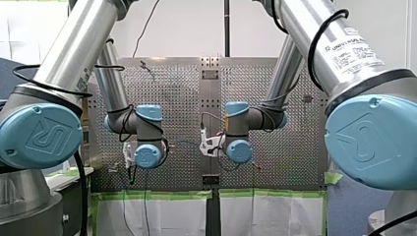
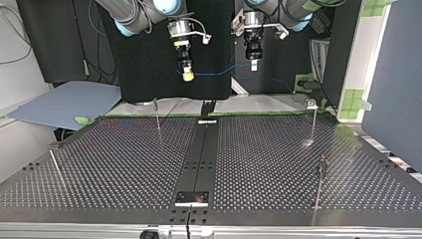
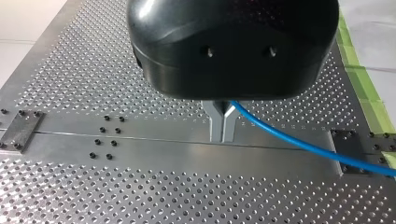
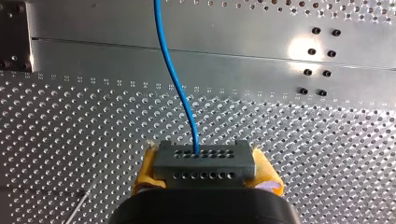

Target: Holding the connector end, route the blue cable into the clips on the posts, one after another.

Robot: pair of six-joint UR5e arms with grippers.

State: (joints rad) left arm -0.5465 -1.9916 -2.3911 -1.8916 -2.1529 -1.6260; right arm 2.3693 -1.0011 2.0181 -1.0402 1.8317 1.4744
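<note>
**Front view.** Both arms reached out over the perforated metal bench (image 1: 285, 147). The wrist housings hid both sets of jaws, so no grip could be read here.

**Top view.** The slim blue cable (image 2: 219, 73) hung in a shallow sag between the two sets of jaws, both well above the bench. My right arm came in at the view's left, showing yellow pads (image 2: 188, 75). My left arm came in at the view's right, with its fingers (image 2: 253, 64) on the cable. Thin upright metal posts stood on the bench at the far left (image 2: 157, 113), far right (image 2: 314, 122) and near right (image 2: 319, 186). The cable touched none of them. The clips were mostly too small to make out.

**Left wrist view.** The left jaws were closed down to a pinch, with the metal fingers (image 3: 217, 123) nipping the blue cable. The cable ran off sideways above the bench.

**Right wrist view.** The right jaws were clamped on the grey rectangular connector block with rows of holes (image 4: 205, 163), a yellow pad on either side. The cable left the block's face and led away over the bench.

**Progress (judged).** The connector end was grasped and the cable was supported at a second point. No clip was loaded yet, so all the routing was still to do, starting with the descent to a first post.
</note>
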